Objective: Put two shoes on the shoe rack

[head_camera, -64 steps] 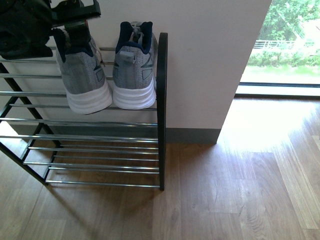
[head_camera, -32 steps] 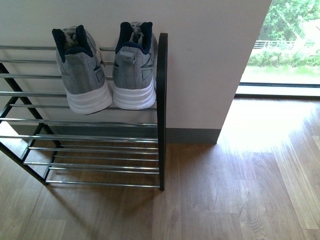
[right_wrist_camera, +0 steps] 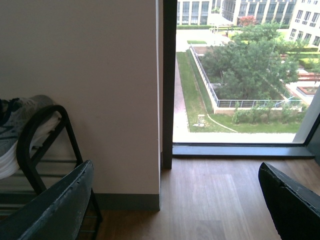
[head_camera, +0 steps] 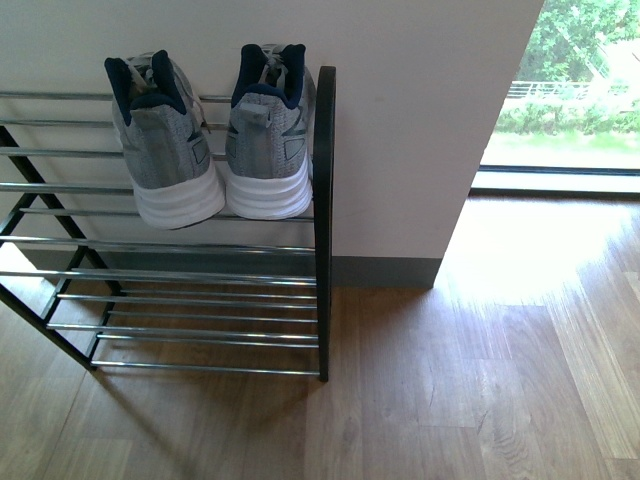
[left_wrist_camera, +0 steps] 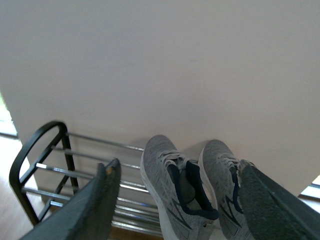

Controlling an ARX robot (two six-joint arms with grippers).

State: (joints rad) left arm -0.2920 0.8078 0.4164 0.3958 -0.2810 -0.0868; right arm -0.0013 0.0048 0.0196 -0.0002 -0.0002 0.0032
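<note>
Two grippers, the right spread wide, the left about half open, both empty: the left gripper [left_wrist_camera: 178, 167] looks down on the pair between its dark fingers, and the right gripper [right_wrist_camera: 176, 169] faces the window, well apart from them. The grey knit sneakers with thick white soles [head_camera: 265, 150] sit side by side, heels outward, on an upper tier of the black-framed, chrome-rod shoe rack [head_camera: 324, 220]. Placement looks complete. The left arm has already drawn away, clear of the navy collars, so no finger snags a heel.
</note>
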